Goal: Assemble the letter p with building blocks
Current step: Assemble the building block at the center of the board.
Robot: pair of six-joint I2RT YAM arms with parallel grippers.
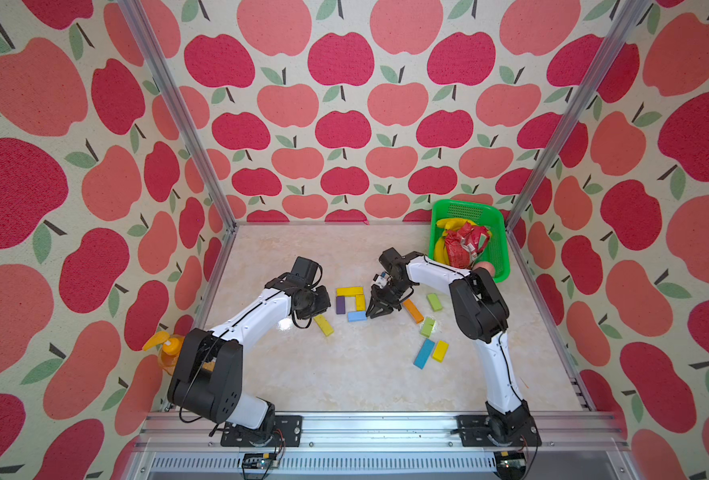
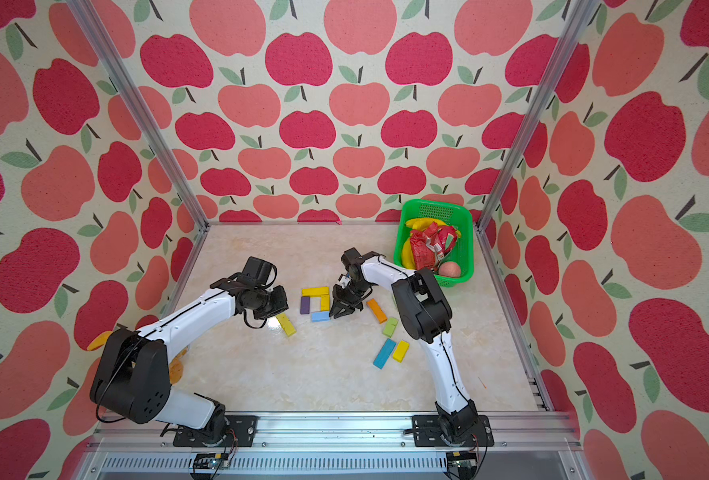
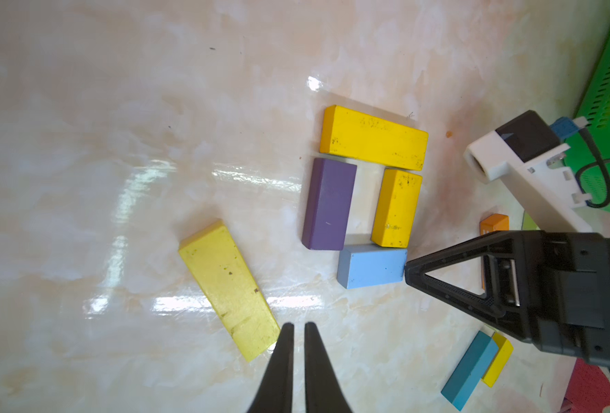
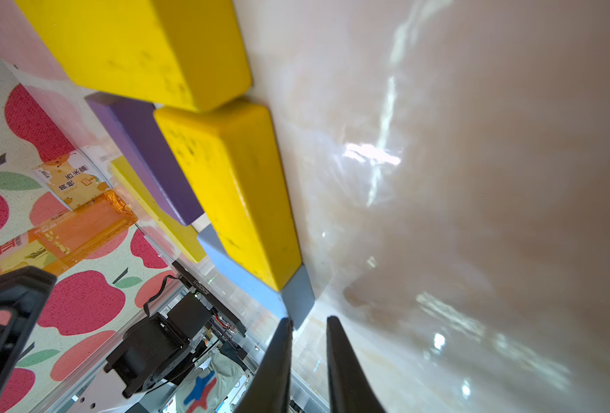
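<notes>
Four building blocks lie butted in a ring in both top views: a long yellow one [image 1: 349, 291], a purple one [image 1: 340, 304], a short yellow one [image 1: 360, 302] and a light blue one [image 1: 357, 316]. My right gripper [image 1: 371, 314] stands low, its tip touching the light blue block's [image 3: 371, 266] end. Its fingers [image 4: 282, 343] are a narrow gap apart, with nothing between them. A loose long yellow block [image 3: 228, 286] lies askew left of the ring. My left gripper [image 3: 296, 325] hovers at that block's near end, shut and empty.
Right of the ring lie an orange block [image 1: 413, 311], two light green blocks [image 1: 434, 302] [image 1: 427, 327], a blue one [image 1: 424, 353] and a yellow one [image 1: 440, 350]. A green basket [image 1: 498, 224] with bananas and a red packet stands back right. An orange bottle [image 1: 170, 349] sits by the left wall.
</notes>
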